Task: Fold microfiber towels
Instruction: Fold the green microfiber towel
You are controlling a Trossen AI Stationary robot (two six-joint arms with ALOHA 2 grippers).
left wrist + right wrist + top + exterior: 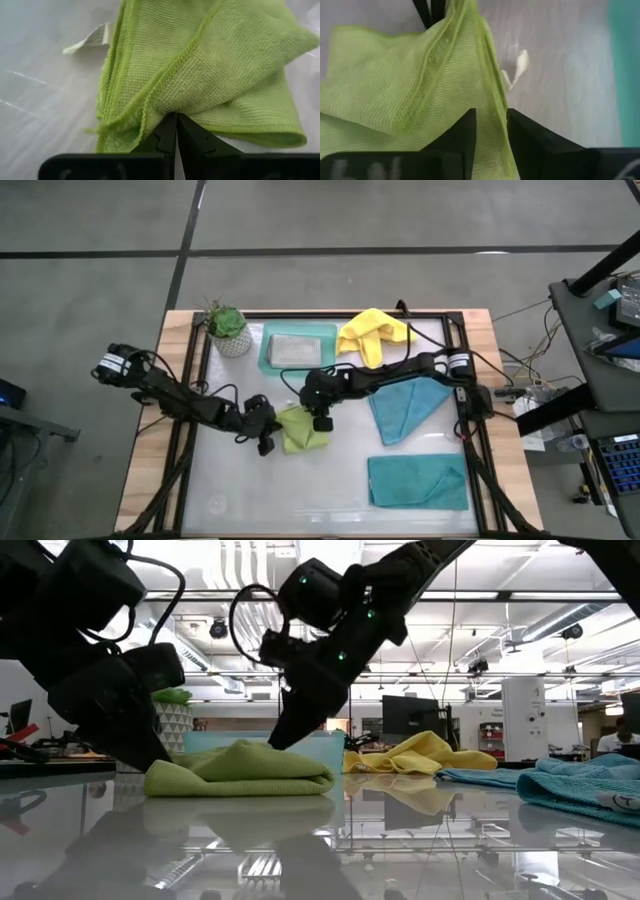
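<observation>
Pinching the half-folded lime green towel (303, 429), the left gripper (268, 442) is clamped on it and the right gripper is part open over it at centre frame, others unfolded.

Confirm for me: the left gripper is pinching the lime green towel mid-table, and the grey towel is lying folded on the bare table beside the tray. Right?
Not quite. The grey towel is inside the mint-green tray, not on the bare table beside it; the high view shows this. The rest holds: the left gripper pinches the lime green towel mid-table.
</observation>
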